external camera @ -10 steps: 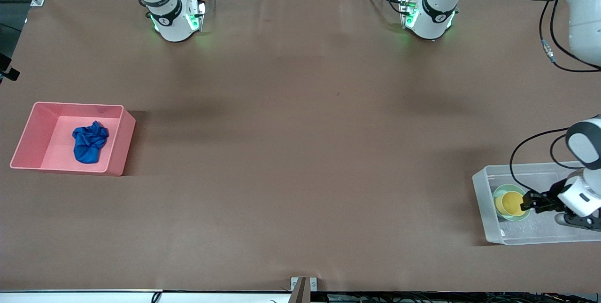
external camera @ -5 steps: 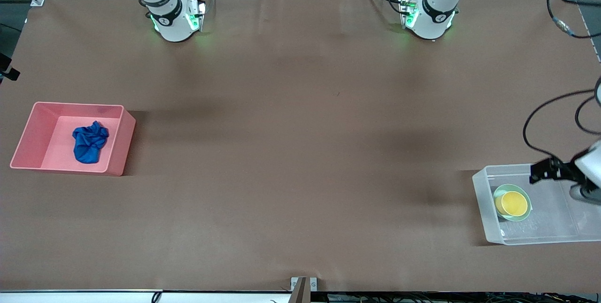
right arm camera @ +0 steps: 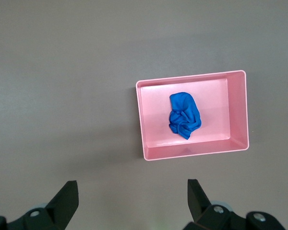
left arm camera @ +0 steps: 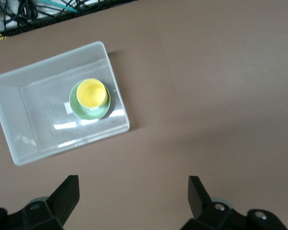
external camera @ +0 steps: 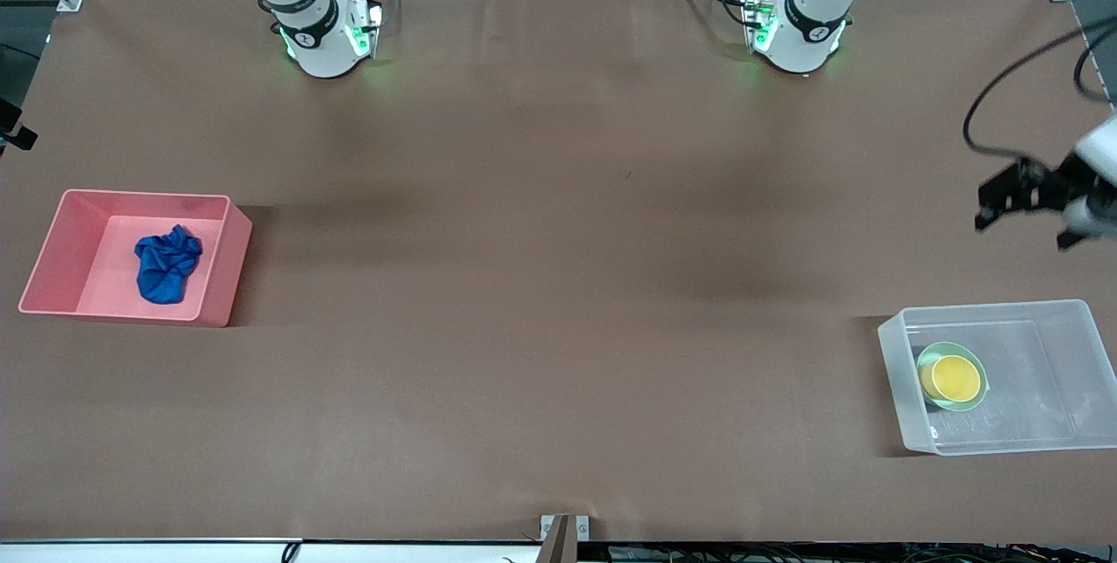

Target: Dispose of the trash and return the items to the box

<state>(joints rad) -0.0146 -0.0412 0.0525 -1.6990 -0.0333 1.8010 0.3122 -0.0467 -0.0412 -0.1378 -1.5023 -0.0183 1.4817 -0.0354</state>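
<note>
1. Front view shows the crumpled bright blue cloth wad [external camera: 166,274] lying on the floor of the pink opaque rectangular bin [external camera: 220,271], at the right arm's end of the desk; the right wrist view shows the same wad [right arm camera: 184,115] near the middle of that bin [right arm camera: 140,122], touching none of its walls.
2. The small yellow plastic cup [external camera: 955,378] stands upright inside the shallow mint-green bowl [external camera: 927,358], and both sit in the clear rectangular plastic tub [external camera: 899,388] at the left arm's end of the desk, nearer the front camera than the bin is.
3. In the left wrist view the cup [left arm camera: 92,92] and bowl [left arm camera: 79,109] sit close to one short wall of the tub [left arm camera: 9,139], with a small white sticker [left arm camera: 68,108] partly showing just beside the bowl.
4. The left gripper [external camera: 1003,196] hangs in the air over bare desk, farther up the front view than the tub, its jaws spread apart and empty [left arm camera: 133,197].
5. The right gripper [right arm camera: 132,197] is mostly out of the front view, only a black tip showing at its left edge; its own wrist view shows it high over bare desk beside the bin, jaws spread wide and empty.
6. The brown desk [external camera: 558,284] carries only the two arm bases [external camera: 325,39] and [external camera: 798,35] along its edge farthest from the front camera; nothing stands between either gripper and the containers.
</note>
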